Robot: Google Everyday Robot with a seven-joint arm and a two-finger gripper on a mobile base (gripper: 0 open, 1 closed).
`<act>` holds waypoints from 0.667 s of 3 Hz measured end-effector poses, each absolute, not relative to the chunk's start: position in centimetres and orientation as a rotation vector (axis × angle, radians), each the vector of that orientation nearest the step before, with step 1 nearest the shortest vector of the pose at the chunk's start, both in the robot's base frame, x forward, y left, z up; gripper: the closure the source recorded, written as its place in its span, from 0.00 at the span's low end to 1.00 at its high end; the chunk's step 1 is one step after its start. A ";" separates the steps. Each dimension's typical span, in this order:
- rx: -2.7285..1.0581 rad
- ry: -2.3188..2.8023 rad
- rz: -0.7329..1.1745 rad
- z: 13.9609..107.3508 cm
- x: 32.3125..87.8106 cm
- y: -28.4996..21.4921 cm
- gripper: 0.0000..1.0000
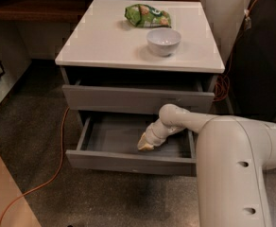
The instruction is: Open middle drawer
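Well out of the cabinet, the middle drawer (128,162) sits lower centre, its front edge forward of the top drawer (138,100) above. The pincer (146,144) is down inside it, right of its middle; released or clenched, I cannot tell. Bare floor lies ahead, with an orange cable (61,145) at left. A white bowl (163,40) and a green snack bag (147,15) sit on the tabletop (105,46).

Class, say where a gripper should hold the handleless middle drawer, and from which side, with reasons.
On the middle drawer, hold the front panel's top edge, coming down from above to straddle it. The front is flat with no handle, yet the drawer stands open, so that edge is exposed. The gripper is inside the drawer, near its front.
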State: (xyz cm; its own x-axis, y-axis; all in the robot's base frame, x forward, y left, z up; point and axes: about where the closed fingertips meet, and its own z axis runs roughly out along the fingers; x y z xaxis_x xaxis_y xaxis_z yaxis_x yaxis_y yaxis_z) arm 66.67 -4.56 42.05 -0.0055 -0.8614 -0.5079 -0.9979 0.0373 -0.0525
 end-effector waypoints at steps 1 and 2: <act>-1.891 1.929 0.471 41.3 65.7 -3.9 1.00; -1.901 1.936 0.490 40.8 64.5 -3.4 1.00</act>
State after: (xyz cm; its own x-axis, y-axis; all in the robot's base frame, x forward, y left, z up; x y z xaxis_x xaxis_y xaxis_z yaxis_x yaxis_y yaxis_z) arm 64.49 -3.36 40.80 -0.0108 -0.8661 -0.4997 -0.9996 0.0229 -0.0183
